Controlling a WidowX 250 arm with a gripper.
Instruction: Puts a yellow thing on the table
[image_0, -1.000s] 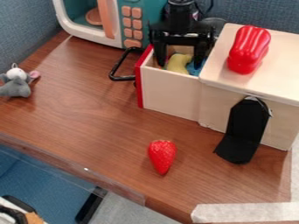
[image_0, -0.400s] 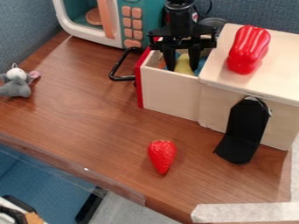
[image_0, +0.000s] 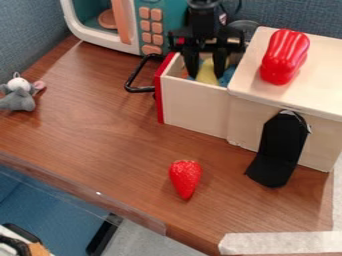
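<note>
Brown table (image_0: 100, 130) spreads below, with a grey toy mouse (image_0: 19, 97) well left of the jaws. Behind them to the left stands a toy microwave (image_0: 152, 15). Nearer, a black handle (image_0: 137, 89) joins the open drawer (image_0: 194, 107), whose walls surround the jaws. A strawberry (image_0: 185, 177) lies well in front. Partly apart, the gripper's (image_0: 206, 78) jaws clasp the yellow thing (image_0: 208, 74), inside the drawer. Something blue (image_0: 229, 75) sits just right; beyond, a red pepper (image_0: 285, 56) tops the box (image_0: 260, 105).

toy microwave (image_0: 121, 25) cut off above, wooden box (image_0: 257, 97) at right, yellow thing (image_0: 208, 74) partly hidden in drawer (image_0: 194, 107)
</note>
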